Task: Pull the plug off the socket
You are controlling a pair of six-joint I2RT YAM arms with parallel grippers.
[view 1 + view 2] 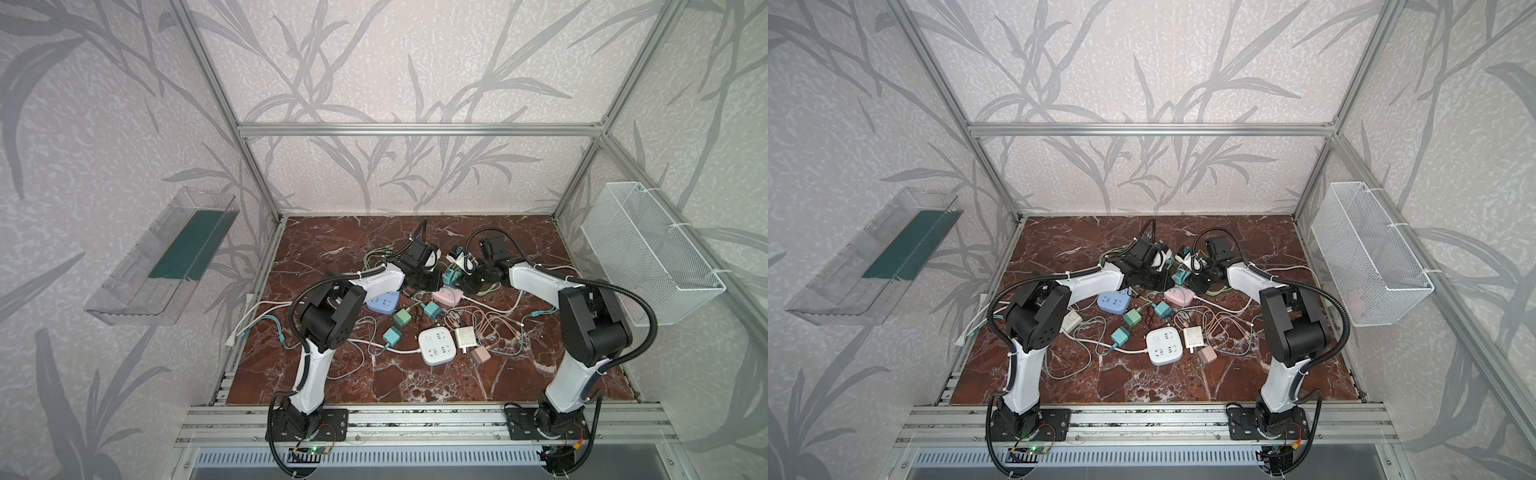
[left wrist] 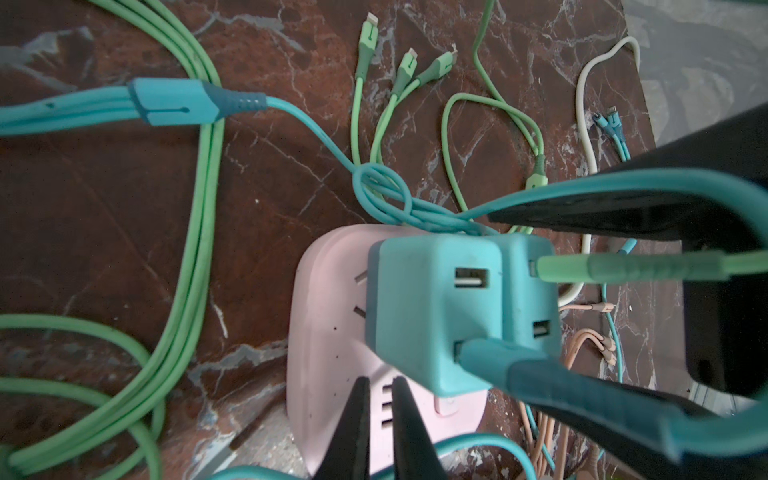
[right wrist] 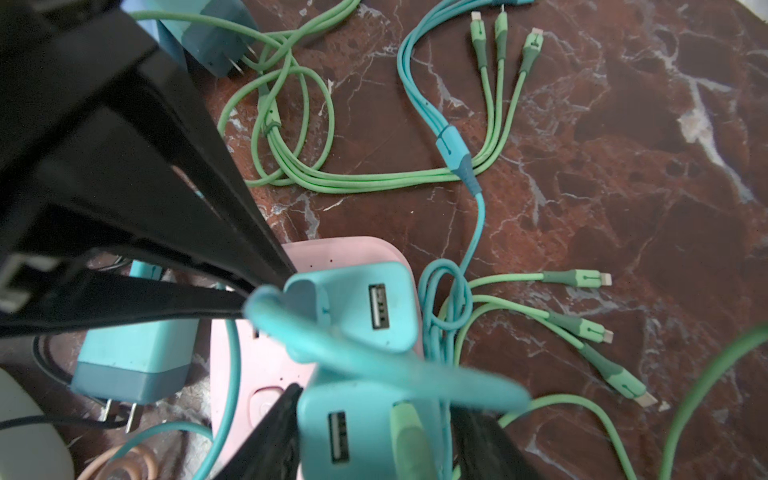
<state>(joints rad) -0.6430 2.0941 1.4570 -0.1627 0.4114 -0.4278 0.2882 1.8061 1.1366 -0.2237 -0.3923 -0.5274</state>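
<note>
Right end effector (image 3: pixel 374 440) astride teal plug (image 3: pixel 357 432), pink socket (image 3: pixel 249 361) edge.

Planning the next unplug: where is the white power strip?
In both top views the white power strip lies front of centre on the table, left of a white charger.

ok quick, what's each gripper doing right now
left gripper: shut, holding nothing, its tips pressed on the pink socket
right gripper: jaws either side of the teal plug, closing on it; firm grip cannot be told
</note>
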